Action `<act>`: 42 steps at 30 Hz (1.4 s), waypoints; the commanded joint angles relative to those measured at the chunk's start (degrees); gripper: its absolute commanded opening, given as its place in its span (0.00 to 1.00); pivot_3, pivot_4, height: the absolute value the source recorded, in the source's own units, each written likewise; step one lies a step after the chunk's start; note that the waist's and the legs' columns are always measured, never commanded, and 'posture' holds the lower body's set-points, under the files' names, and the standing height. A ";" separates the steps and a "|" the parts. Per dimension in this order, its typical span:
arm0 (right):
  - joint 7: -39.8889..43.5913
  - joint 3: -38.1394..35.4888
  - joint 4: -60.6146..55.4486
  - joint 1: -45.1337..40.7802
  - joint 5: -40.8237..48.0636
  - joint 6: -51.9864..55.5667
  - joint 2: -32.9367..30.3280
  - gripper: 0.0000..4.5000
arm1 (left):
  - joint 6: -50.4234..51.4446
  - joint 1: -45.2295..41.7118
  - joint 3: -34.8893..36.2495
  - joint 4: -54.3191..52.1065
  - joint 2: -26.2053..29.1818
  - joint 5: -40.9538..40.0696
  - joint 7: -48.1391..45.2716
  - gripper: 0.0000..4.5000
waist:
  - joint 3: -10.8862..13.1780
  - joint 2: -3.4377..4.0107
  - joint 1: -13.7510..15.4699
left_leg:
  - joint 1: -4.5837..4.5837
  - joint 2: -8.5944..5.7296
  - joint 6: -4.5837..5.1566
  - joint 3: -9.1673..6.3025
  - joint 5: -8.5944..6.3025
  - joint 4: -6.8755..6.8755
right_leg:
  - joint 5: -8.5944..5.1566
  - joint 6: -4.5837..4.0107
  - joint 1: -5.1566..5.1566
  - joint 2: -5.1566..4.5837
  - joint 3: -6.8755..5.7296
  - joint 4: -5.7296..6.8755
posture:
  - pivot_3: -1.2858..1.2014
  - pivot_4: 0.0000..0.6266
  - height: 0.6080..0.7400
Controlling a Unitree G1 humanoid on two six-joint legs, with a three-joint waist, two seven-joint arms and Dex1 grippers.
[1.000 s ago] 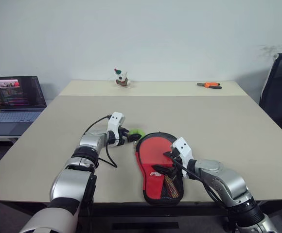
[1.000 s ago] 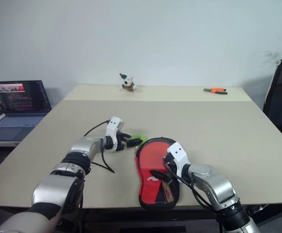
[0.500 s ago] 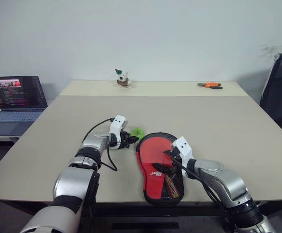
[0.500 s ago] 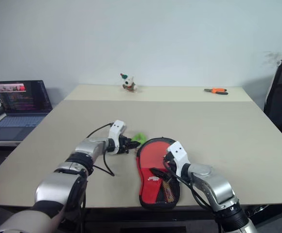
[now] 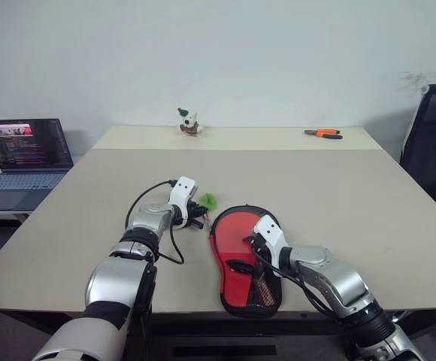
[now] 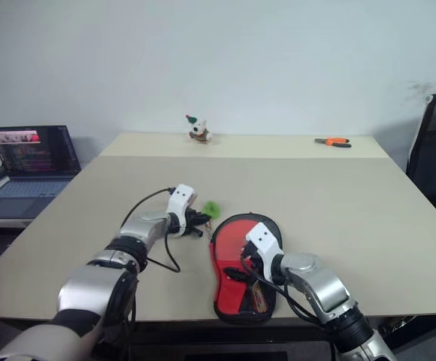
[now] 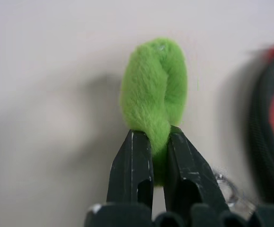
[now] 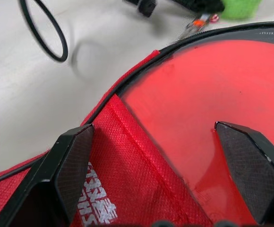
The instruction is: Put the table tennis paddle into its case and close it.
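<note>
The black case lies open near the table's front edge. The table tennis paddle rests inside it, red face up. The paddle's lower part sits under the case's black mesh panel. My left gripper is shut on the fuzzy green tag, which lies on the table beside the case's upper left rim. My right gripper hovers open just above the case, one finger over the red fabric panel and the other over the paddle's face.
A laptop stands on a side table at the left. A small toy figure and orange pliers lie at the table's far edge. A black chair stands at the right. My left arm's cable loops over the table.
My left gripper, open beside the green tag a second ago, has shut on it. My right gripper stays open over the case.
</note>
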 commanded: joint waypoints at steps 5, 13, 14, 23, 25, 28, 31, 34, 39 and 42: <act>2.33 3.22 3.39 1.51 -2.41 2.11 -0.75 1.00 | -8.48 -6.97 -3.38 2.06 -3.35 7.47 9.66 0.00 | -0.04 -0.07 0.01 | 0.00 -0.01 0.00 0.03 0.00 0.04 | 0.03 0.05 0.01 -0.01 0.03 -0.01 | 0.52 0.24 1.00; 4.94 7.49 -3.12 7.49 -3.36 4.94 -4.75 1.00 | -18.35 -11.12 -15.65 3.72 -8.55 22.21 15.75 0.00 | -0.10 -0.13 0.15 | -0.01 -0.06 0.00 0.03 0.00 0.04 | 0.02 0.07 0.04 -0.02 0.02 -0.06 | 0.52 0.24 1.00; 4.92 7.64 -4.25 8.33 -3.37 5.52 -5.25 1.00 | -19.25 -11.57 -16.75 3.84 -9.15 23.53 16.35 0.00 | -0.11 -0.13 0.15 | -0.01 -0.06 0.00 0.03 0.00 0.03 | 0.01 0.07 0.05 -0.02 0.03 -0.07 | 0.52 0.24 1.00; 4.30 8.04 -8.22 11.55 -3.40 8.03 -6.88 1.00 | -28.39 -14.04 -27.16 4.32 -15.74 34.89 21.54 0.00 | -0.18 -0.19 0.51 | -0.01 -0.11 -0.01 0.01 -0.01 0.03 | -0.01 0.12 0.11 -0.06 0.00 -0.12 | 0.52 0.24 1.00; 4.11 8.05 -8.10 11.53 -3.40 8.08 -6.67 1.00 | -30.29 -14.67 -28.74 4.32 -17.29 36.48 22.19 0.00 | -0.18 -0.19 0.52 | -0.01 -0.14 -0.01 0.01 -0.01 0.03 | -0.03 0.15 0.12 -0.10 0.00 -0.13 | 0.52 0.24 1.00; 3.60 7.92 -8.07 11.57 -3.17 8.17 -5.98 1.00 | -34.34 -15.80 -31.06 4.08 -20.80 38.58 22.56 0.00 | -0.19 -0.19 0.60 | -0.01 -0.14 -0.01 -0.01 -0.01 0.03 | -0.03 0.16 0.14 -0.11 -0.02 -0.13 | 0.52 0.24 1.00; 3.28 7.97 -8.03 11.58 -3.18 8.15 -5.66 1.00 | -37.64 -15.80 -31.66 3.93 -23.01 38.83 21.65 0.00 | -0.23 -0.16 0.53 | 0.00 -0.14 0.00 0.02 -0.01 0.02 | -0.04 0.17 0.15 -0.11 0.01 -0.15 | 0.52 0.24 1.00; 3.09 7.78 -7.70 11.46 -3.20 8.03 -5.27 1.00 | -40.47 -15.53 -31.54 3.75 -24.82 38.49 20.32 0.00 | -0.25 -0.13 0.44 | 0.02 -0.12 0.00 0.02 -0.01 0.01 | -0.04 0.17 0.15 -0.09 0.01 -0.14 | 0.52 0.24 1.00; 3.21 7.25 -6.38 10.78 -3.39 7.46 -4.97 1.00 | -44.99 -13.70 -27.58 3.08 -26.74 33.45 13.18 0.00 | -0.34 0.00 0.37 | 0.03 -0.12 0.00 0.05 -0.01 0.01 | -0.04 0.17 0.15 -0.09 0.03 -0.14 | 0.52 0.24 1.00; 3.23 7.31 -5.33 10.16 -3.67 7.04 -4.61 1.00 | -43.24 -13.04 -25.94 3.22 -26.08 31.86 10.90 0.00 | -0.44 0.13 0.34 | 0.06 -0.12 0.00 0.06 -0.01 0.01 | -0.04 0.17 0.15 -0.08 0.05 -0.12 | 0.52 0.24 1.00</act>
